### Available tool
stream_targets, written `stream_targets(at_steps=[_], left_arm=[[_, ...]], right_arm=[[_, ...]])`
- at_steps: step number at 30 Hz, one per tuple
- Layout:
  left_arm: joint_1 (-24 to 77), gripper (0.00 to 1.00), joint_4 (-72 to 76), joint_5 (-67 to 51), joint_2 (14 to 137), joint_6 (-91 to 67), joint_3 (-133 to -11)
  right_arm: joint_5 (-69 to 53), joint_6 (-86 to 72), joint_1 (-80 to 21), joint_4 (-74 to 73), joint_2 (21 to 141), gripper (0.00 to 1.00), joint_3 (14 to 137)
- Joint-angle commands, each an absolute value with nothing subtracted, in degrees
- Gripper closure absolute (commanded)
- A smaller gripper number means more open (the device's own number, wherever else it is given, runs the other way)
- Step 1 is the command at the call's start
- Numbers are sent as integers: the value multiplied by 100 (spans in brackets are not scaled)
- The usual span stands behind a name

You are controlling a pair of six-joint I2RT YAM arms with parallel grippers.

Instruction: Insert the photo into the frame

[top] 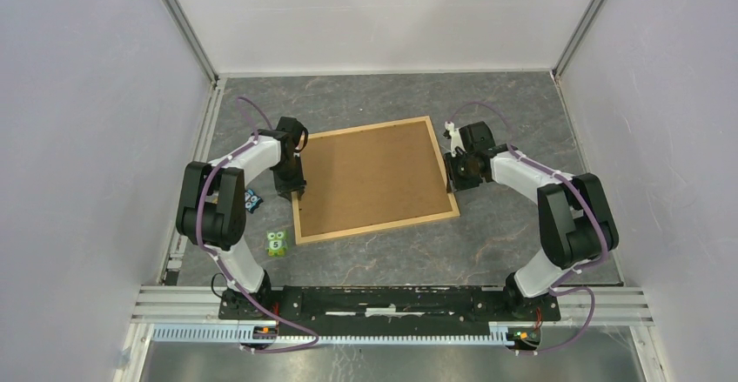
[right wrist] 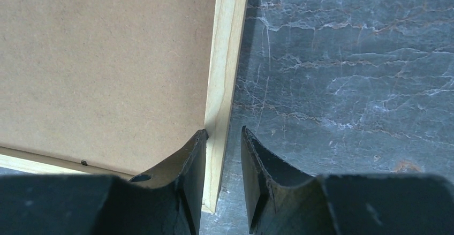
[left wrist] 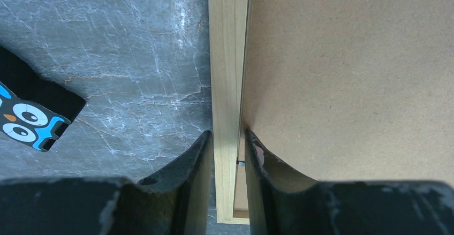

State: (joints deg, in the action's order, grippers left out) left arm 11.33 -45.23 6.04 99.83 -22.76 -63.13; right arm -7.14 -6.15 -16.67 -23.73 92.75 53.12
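The frame (top: 374, 228) lies flat on the table, its light wooden strips around a plain brown backing board (top: 374, 176). The photo is not in view. My left gripper (top: 293, 192) straddles the frame's left strip (left wrist: 227, 58) near the near-left corner, jaws part open around it, one finger over the board (left wrist: 348, 74). My right gripper (top: 452, 177) straddles the frame's right strip (right wrist: 227, 47) near its near-right corner. Its inner finger is against the strip over the board (right wrist: 107, 58). Its outer finger stands off the strip with bare table between.
A black card with a blue owl face (top: 252, 200) lies just left of the left gripper and also shows in the left wrist view (left wrist: 27, 120). A small green owl figure (top: 277, 243) stands near the frame's near-left corner. White walls enclose the table.
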Motion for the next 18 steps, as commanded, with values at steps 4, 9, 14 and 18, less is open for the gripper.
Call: stream_targets(at_steps=[4, 9, 14, 18], left_arm=[[1116, 65, -4413, 709, 9995, -2083, -6205], [1129, 65, -4410, 693, 10001, -2083, -6196], [1134, 65, -4415, 675, 10025, -2081, -6188], [1158, 65, -4418, 648, 10067, -2083, -6187]], right_arm=[[-609, -593, -1686, -2432, 9498, 66, 5331], [-394, -602, -1682, -2504, 9496, 67, 5217], [-36, -673, -1773, -2536, 9747, 69, 5147], [285, -765, -1846, -2518, 9991, 69, 5074]])
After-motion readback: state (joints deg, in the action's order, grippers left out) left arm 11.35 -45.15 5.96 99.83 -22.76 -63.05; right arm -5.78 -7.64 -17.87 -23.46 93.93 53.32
